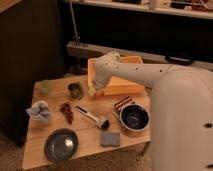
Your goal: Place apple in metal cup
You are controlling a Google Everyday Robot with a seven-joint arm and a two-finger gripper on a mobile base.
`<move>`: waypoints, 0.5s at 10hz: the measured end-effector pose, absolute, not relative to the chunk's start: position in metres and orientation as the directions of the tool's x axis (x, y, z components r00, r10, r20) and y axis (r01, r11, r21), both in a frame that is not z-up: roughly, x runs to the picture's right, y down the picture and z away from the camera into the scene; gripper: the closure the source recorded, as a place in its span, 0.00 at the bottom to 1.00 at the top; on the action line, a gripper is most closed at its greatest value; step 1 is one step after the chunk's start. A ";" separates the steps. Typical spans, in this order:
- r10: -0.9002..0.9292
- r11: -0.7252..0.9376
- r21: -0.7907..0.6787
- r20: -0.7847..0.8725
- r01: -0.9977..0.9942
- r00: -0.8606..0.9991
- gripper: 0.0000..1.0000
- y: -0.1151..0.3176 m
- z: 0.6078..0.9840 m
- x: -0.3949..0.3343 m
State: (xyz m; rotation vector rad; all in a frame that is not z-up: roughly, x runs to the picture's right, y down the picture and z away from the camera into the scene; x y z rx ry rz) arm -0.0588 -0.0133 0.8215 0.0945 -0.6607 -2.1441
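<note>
On the wooden worktop [87, 137], our gripper [94, 92] hangs just beside the metal cup [75, 90], though whether it is still lifting the apple or lining up the drop, we cannot tell. The apple is visible, held between its fingers.

Low wooden table [86, 131], light grain, stands on speckled grey floor [11, 158]; tall dark cabinet [30, 55] just beside its left edge. Behind the table: a long pale ledge [150, 55] runs low along a dark recess, a pale shelf [140, 9] crosses the top, and a thin upright pole [75, 25] stands between them. Light dim, warm.
</note>
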 end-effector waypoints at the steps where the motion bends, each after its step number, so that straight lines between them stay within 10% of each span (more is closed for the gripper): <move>1: -0.766 -0.500 0.508 0.117 0.701 -0.632 0.43 -0.030 0.806 -0.068; 5: -0.746 -0.568 0.534 -0.013 0.627 -0.665 0.43 -0.072 0.797 -0.129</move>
